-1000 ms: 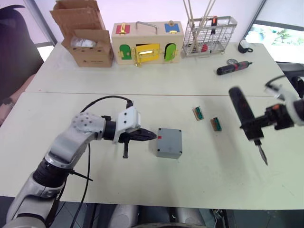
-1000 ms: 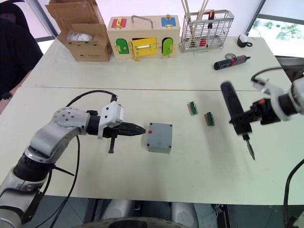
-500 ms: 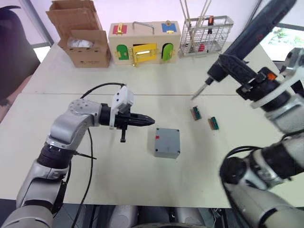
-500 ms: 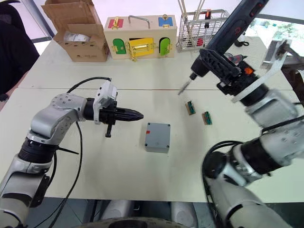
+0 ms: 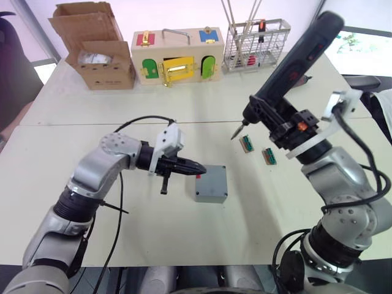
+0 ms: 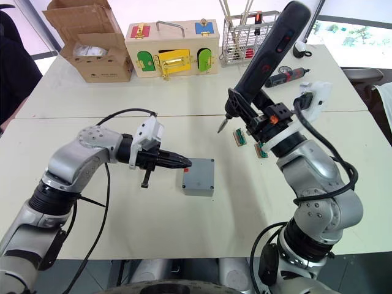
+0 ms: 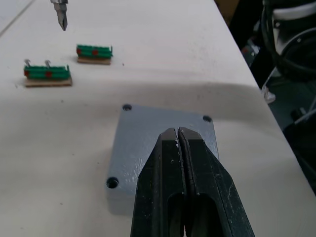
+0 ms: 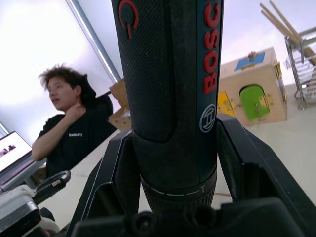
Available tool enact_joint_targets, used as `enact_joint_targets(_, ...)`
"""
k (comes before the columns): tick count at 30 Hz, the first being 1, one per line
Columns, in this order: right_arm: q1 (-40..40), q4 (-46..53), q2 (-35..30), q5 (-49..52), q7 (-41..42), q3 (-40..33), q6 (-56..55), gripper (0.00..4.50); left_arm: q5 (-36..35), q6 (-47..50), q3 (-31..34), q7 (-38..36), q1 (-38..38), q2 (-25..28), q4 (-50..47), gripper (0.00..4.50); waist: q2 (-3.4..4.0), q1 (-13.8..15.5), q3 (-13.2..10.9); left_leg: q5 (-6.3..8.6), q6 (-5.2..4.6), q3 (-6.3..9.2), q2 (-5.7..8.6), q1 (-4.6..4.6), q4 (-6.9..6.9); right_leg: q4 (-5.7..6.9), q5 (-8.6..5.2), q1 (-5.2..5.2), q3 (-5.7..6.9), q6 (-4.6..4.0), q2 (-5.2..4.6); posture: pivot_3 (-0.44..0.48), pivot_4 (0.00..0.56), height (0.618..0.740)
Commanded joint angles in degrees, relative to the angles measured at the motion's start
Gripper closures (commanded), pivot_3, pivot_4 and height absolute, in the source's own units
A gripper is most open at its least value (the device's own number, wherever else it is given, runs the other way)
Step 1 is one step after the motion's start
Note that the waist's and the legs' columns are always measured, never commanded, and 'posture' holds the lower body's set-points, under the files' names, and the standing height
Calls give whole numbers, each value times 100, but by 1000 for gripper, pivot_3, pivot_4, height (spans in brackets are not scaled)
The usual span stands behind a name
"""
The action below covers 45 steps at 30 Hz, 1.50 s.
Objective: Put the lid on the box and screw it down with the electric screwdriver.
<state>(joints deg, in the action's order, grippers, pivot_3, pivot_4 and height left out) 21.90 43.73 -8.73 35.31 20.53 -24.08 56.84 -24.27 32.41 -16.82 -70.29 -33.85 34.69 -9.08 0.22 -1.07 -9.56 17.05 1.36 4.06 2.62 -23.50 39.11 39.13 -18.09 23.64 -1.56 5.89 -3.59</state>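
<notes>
The grey box (image 5: 211,184) sits mid-table with a red mark on its left side. The lid (image 7: 148,143), flat with corner screw holes, lies on top of it. My left gripper (image 5: 199,168) is shut with nothing in it, its tips over the lid's left edge (image 7: 177,134). My right gripper (image 5: 285,121) is shut on the electric screwdriver (image 5: 297,58), held high and tilted. The screwdriver's bit (image 5: 235,135) points down-left, in the air to the upper right of the box. The right wrist view shows the dark driver body (image 8: 173,74) between the fingers (image 8: 111,168).
Two green terminal blocks (image 5: 247,144) (image 5: 269,155) lie right of the box, under the driver. A cardboard carton (image 5: 92,46), a wooden box with coloured doors (image 5: 174,52) and a wire rack (image 5: 254,37) line the far edge. A smaller screwdriver (image 6: 288,75) lies far right. A person (image 8: 64,123) sits beyond the table.
My right arm swung the electric screwdriver up from low on the right; its bit now hangs near the box. My left gripper moved right to the box's edge. The camera shifted.
</notes>
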Motion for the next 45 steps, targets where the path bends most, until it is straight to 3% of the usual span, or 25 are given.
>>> enact_joint_targets(1, -238, 511, -208, 187, 14, 200, -459, 2635, 234, -358, -91, 19, 57, -55, 35, 4500, 0, 14, 0, 0, 0, 0, 0, 0, 1, 0, 0, 0, 0, 0, 0, 0, 150, 740)
enact_joint_targets(15, -1311, 601, -971, 477, 180, 1063, -1091, 2635, 796, -905, -387, 37, 154, -268, 235, 4500, -1, 19, 0, 2, -4, 0, 0, 4, 3, -5, -1, -9, 0, 1, 1, 0, 150, 740)
enact_joint_targets(45, -1445, 27, -1298, 52, 46, 1629, -2063, 2635, 873, -944, -358, 91, 166, -385, 308, 4500, -2, 28, 1, 6, -11, 1, 0, 12, 5, -10, -1, -20, 1, 1, 1, 0, 150, 740)
